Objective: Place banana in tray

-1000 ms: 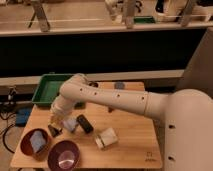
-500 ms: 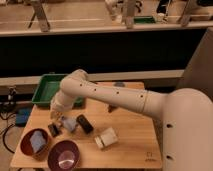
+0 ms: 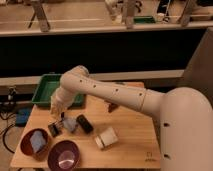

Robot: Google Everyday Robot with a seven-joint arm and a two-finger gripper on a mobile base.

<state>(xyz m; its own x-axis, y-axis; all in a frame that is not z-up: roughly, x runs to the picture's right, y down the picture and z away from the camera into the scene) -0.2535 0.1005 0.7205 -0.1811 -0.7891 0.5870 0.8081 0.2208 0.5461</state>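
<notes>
Front-left corner: two maroon bowls point(image 3: 35, 143) stood side by side at the near edge of the table point(image 3: 135, 147). The left one held a blue-grey scrap.
Tray: the green tray point(image 3: 45, 91) lay at the far-left corner of the table, its long side running left to right. Its left part was bare and its middle was hidden behind the arm.
Gripper: the gripper point(image 3: 59, 114) hung at the tip of the white arm point(image 3: 107, 92), just in front of the tray's near rim, pointing down at the table. Whether it was apart, together or clamped on something could not be told.
Banana: it was not plainly seen. A pale yellowish patch point(image 3: 56, 105) at the wrist, just beside the tray's near rim, looked to be part of the gripper itself, not a held banana.
Deciding relation: the tray lay behind and slightly left of the gripper, close by. A short carry away from the camera over the near rim looked enough.
Below the gripper: a small dark item point(image 3: 54, 130), a grey-blue lump point(image 3: 70, 123) and a dark cylinder point(image 3: 84, 124) lay near each other on the table.
Centre: a white cup point(image 3: 106, 137) lay on its side.
Room: nothing stood between the gripper and the tray. The rim was the one edge to clear.
</notes>
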